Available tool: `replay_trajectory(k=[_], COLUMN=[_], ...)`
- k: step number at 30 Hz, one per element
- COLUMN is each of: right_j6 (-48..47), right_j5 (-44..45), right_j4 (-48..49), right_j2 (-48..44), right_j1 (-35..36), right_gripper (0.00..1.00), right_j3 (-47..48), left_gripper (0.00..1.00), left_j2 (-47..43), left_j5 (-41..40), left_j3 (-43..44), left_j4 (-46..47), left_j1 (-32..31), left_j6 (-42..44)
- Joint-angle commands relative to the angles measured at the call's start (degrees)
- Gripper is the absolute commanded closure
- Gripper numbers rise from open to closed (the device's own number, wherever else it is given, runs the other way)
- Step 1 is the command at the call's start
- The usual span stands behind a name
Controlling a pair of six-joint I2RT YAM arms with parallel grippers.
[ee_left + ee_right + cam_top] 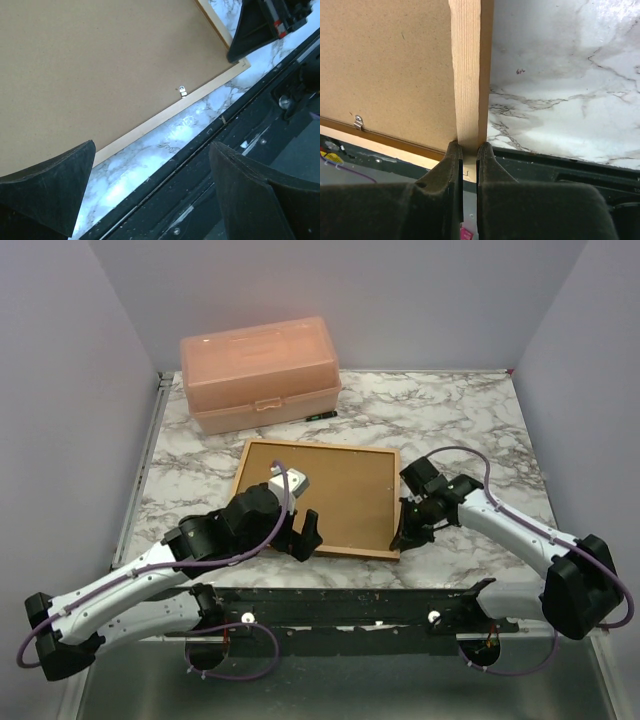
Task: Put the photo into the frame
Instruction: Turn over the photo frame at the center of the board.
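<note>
Two arms are working over the frame [396, 502], which is lying back-up on the marble tabletop [470, 420] just ahead of the arm bases. Brown backing board [345, 495] is sitting inside it, facing up. Right fingers [451, 161] are clamping the frame's right rail close to the near right corner, one finger on each side of the wood. That is likely lifting and shifting the frame by that corner. Left fingers [55, 185] are spread wide, grasping nothing, hovering over the frame's near edge. They are probably lining up for the board or the small metal tab [183, 92] holding it. Photo is not showing in any view, and I cannot tell whether it is lying under the board or somewhere else. Pink box [260, 370] is sitting closed at the back, apart from the frame. Judging this as an early stage: the board is probably needing to come out before the photo is going in.
</note>
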Motion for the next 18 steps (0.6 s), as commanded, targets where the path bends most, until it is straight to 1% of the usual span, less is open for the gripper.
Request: replay_trajectory(k=[1, 6, 10, 15, 18], right_j6=[-1.2, -2.2, -2.2, -1.9, -1.8], right_j5=[-3.2, -3.5, -4.7, -6.5, -7.4], right_j4=[-3.3, -6.6, -8.3, -9.5, -10.6], right_j2=[-1.7, -1.2, -1.6, -2.4, -2.7], right_j1=[-0.2, -0.2, -0.2, -0.2, -0.2], right_gripper=[1.0, 1.0, 1.0, 1.0, 1.0], right_j3=[6.6, 11.7, 14.4, 17.0, 18.8], left_gripper=[0.02, 0.02, 0.02, 0.01, 0.02], left_j2=[3.3, 9.3, 15.5, 23.0, 26.3], left_j5=[-10.2, -19.2, -24.9, -31.5, -33.8], left_j3=[4.7, 8.7, 11.3, 14.1, 14.5], left_j4=[-3.9, -6.4, -7.9, -9.8, -9.8], left_j1=[-6.4, -16.1, -22.2, -27.4, -28.7], left_j6=[6.5, 11.0, 13.6, 14.9, 15.5])
